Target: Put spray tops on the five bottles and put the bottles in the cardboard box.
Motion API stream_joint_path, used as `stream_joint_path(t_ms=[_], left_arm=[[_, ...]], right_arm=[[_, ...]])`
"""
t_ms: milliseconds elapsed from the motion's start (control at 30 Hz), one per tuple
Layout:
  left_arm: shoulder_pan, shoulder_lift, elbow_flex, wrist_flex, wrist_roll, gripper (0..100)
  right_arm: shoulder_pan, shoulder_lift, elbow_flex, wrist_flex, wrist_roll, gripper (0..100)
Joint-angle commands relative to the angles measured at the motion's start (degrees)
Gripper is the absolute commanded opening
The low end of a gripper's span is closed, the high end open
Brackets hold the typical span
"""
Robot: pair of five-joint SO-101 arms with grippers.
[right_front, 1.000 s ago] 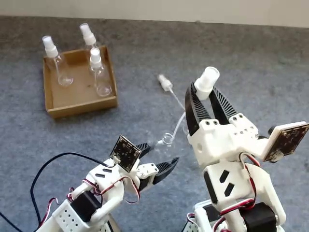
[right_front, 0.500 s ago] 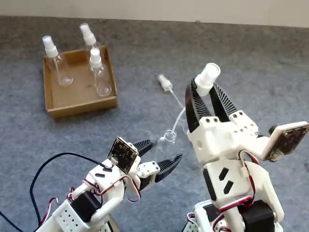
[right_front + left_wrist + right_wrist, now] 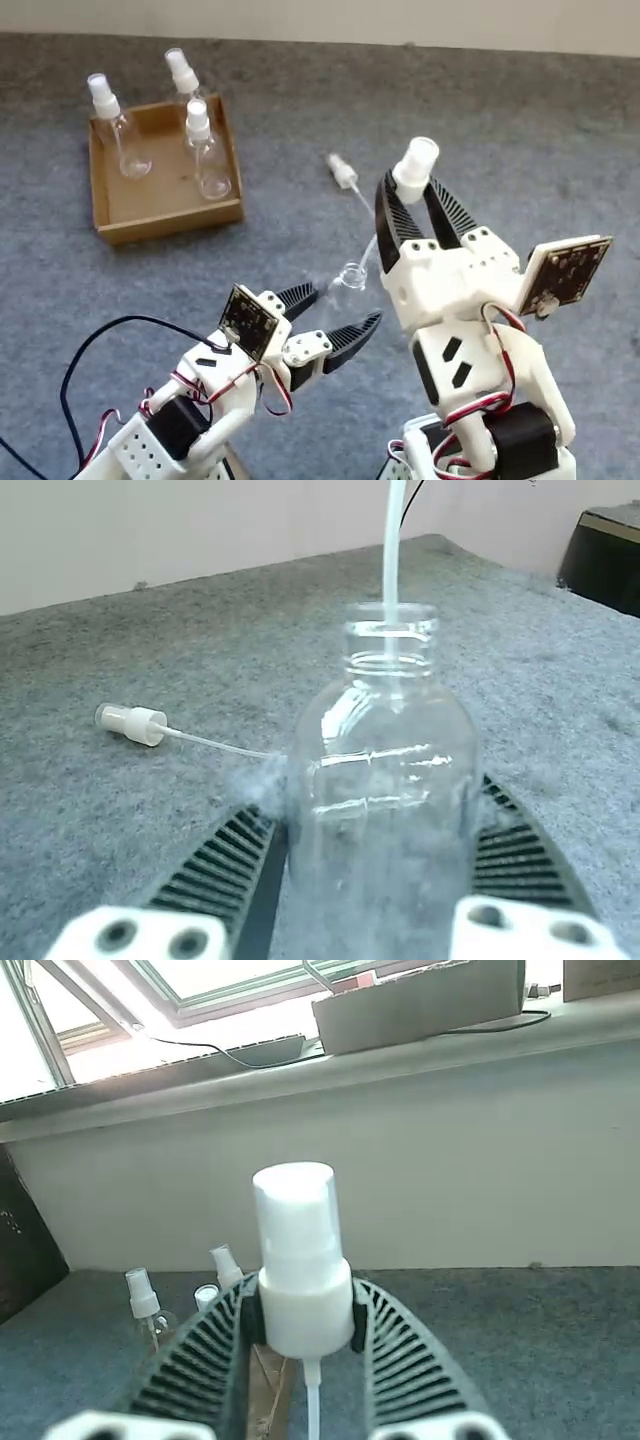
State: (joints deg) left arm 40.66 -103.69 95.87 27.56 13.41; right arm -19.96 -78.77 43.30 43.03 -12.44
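Bottle is clear plastic and stands neck-up, gripped at the sides by the left fingers mid-surface. The right fingers pinch a white spray top, nozzle up, and its tube drops straight into the neck. The bottle's base is cut off, and from above you can barely see it except the rim.

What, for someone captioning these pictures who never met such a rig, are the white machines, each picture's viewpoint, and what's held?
They are two robot arms. One picture looks down from above; the other two come from a camera on each arm's wrist. The left tool grips an open bottle. The right tool holds a spray top above it, its tube in the bottle's mouth. On the grey carpet lie a loose spray top and a cardboard box with three capped bottles at it.
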Motion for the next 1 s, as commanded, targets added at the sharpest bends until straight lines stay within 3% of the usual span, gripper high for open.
stream_joint_path(t_ms=[0,100,300,433,567,767,967], left_arm=[[0.7,-0.6,1.2,-1.4,-0.8,15],[0.4,-0.6,1.2,-1.8,-0.8,15],[0.3,-0.6,1.2,-9.8,-0.8,15],[0.3,-0.5,1.2,-13.7,-0.8,15],[0.3,-0.5,1.2,-13.9,-0.8,15],[0.3,-0.5,1.2,-14.1,-0.8,15],[-0.1,-0.6,1.2,-14.1,-0.9,15]], right_arm=[[0.7,-0.1,-0.8,-1.8,0.7,1.0],[0.7,-0.5,-0.9,-1.5,0.7,1.0],[-0.1,-0.4,0.6,-0.2,0.7,1.0],[-6.2,-0.6,1.5,5.8,1.0,1.0],[-12.5,-0.6,1.5,12.7,8.8,1.5],[-16.1,-0.6,1.5,19.2,11.1,16.3],[-16.0,-0.7,0.3,20.1,11.5,18.3]])
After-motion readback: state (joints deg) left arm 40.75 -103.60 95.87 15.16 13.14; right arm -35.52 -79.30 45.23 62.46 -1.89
